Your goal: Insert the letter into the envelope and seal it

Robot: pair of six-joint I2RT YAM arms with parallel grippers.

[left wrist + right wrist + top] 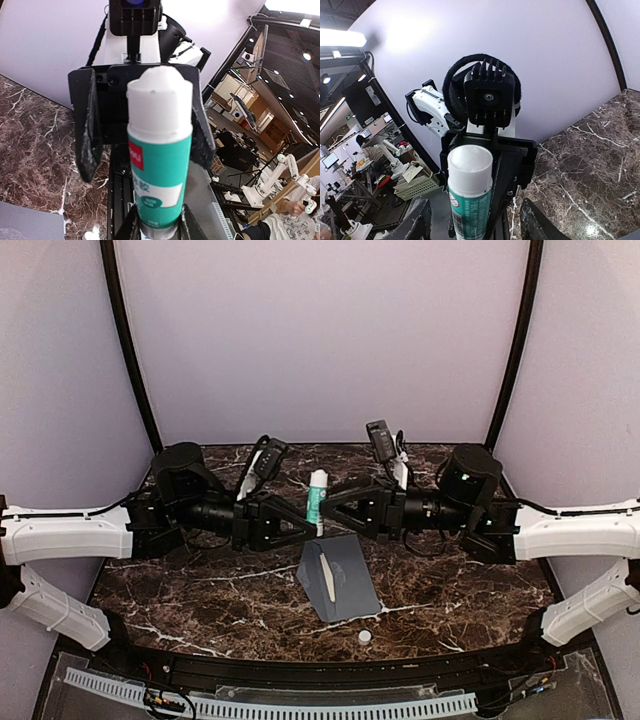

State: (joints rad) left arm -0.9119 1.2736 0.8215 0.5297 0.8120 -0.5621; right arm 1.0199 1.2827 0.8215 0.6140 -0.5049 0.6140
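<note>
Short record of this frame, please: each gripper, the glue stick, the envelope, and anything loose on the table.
left gripper: shut on the base of the glue stick, holding it above the table
right gripper: open, fingers flanking the stick's upper end
envelope: flat on the marble table, with a narrow cream strip on it
white cap: loose, just nearer than the envelope

From my station, the white-and-teal cylindrical glue stick (159,165) reads as smooth plastic. Its teal label is glossy and its white top is duller. The black fingers (87,130) of the right gripper (145,162) look like matt plastic with rough, scuffed pale faces. The dark brown, white-veined table top (200,590) looks to me like polished marble, glossy enough to catch light spots, while the flat slate-grey envelope (350,585) is smooth, matt paper and the white arm shells (70,530) show a satin plastic finish.
</note>
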